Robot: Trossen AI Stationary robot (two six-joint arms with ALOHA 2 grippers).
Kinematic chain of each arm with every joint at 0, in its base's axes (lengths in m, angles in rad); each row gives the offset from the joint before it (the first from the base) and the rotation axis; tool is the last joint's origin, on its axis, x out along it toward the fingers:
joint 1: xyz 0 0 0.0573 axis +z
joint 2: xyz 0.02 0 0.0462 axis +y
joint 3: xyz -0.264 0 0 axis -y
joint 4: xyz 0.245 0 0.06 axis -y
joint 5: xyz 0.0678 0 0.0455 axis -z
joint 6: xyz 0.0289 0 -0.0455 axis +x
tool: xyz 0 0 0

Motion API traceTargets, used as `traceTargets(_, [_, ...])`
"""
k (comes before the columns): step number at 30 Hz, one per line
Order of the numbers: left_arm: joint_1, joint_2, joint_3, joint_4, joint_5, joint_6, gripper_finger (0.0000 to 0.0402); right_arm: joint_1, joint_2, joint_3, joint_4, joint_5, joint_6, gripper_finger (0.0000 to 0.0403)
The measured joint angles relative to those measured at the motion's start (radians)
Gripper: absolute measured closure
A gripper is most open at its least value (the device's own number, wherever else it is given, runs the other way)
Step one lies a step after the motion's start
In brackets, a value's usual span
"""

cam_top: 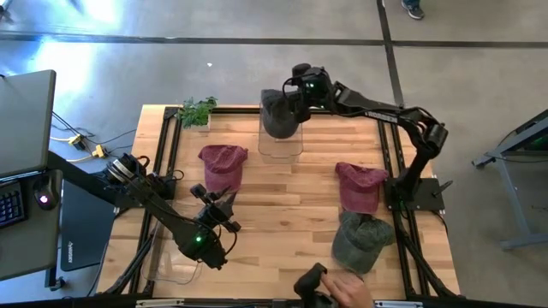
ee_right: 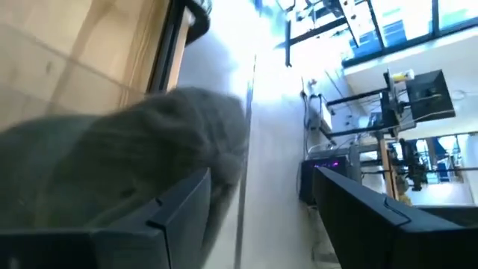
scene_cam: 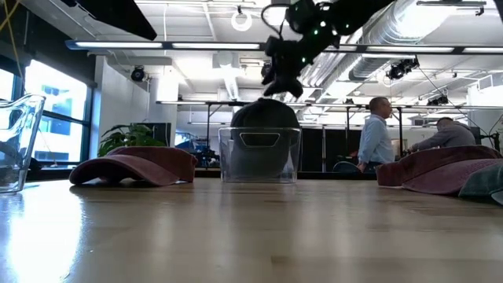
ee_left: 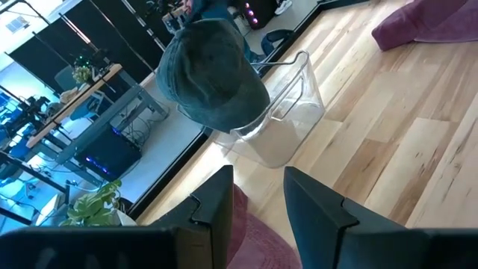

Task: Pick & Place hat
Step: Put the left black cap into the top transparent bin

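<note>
Reaching across the far edge of the light wooden surface (cam_top: 291, 197), right jaws (cam_top: 295, 101) spread apart, hovering just above the dark grey cloth cap (cam_top: 278, 115), which is sitting in the clear plastic bin (cam_top: 280, 144). No readable writing showing. Held still well above the table near the maroon cloth cap (cam_top: 223, 165), left jaws (cam_top: 214, 198) parted, holding nothing.

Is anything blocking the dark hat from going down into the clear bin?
Nothing visible does. The dark hat sits on the clear bin rim, with the right hand just above it; the other hats lie apart on the table.
</note>
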Motion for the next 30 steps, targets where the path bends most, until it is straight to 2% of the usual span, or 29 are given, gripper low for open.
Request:
traceTargets(4, [0.0,0.0,0.0,0.001,0.004,0.0,0.0287,0.005,-0.071,0.0,-0.113,-0.006,0.147,0.0183])
traceTargets(7, [0.0,0.0,0.0,0.0,0.004,0.0,0.0287,0.001,-0.125,0.002,-0.277,-0.088,0.293,0.0201])
traceTargets(10, [0.0,0.0,0.0,0.001,0.004,0.0,0.0287,-0.016,-0.142,0.002,-0.43,-0.169,0.373,0.0234])
traceTargets(13, [0.0,0.0,0.0,0.002,0.004,0.0,0.0287,-0.041,-0.114,0.002,-0.5,-0.178,0.404,0.0282])
traceTargets(18, [0.0,0.0,0.0,0.013,0.02,0.0,0.0287,-0.084,-0.024,0.002,-0.463,-0.145,0.414,0.037])
traceTargets(20, [0.0,0.0,0.0,0.018,0.04,0.0,0.0287,-0.097,0.014,0.002,-0.417,-0.122,0.413,0.0393])
traceTargets(24, [0.001,0.0,0.0,0.022,0.075,0.0,0.0287,-0.107,0.064,0.001,-0.302,-0.024,0.399,0.0385])
traceTargets(30, [0.002,0.0,0.0,0.034,0.083,0.0,0.0287,-0.087,0.049,0.0,-0.218,0.097,0.373,0.0374])
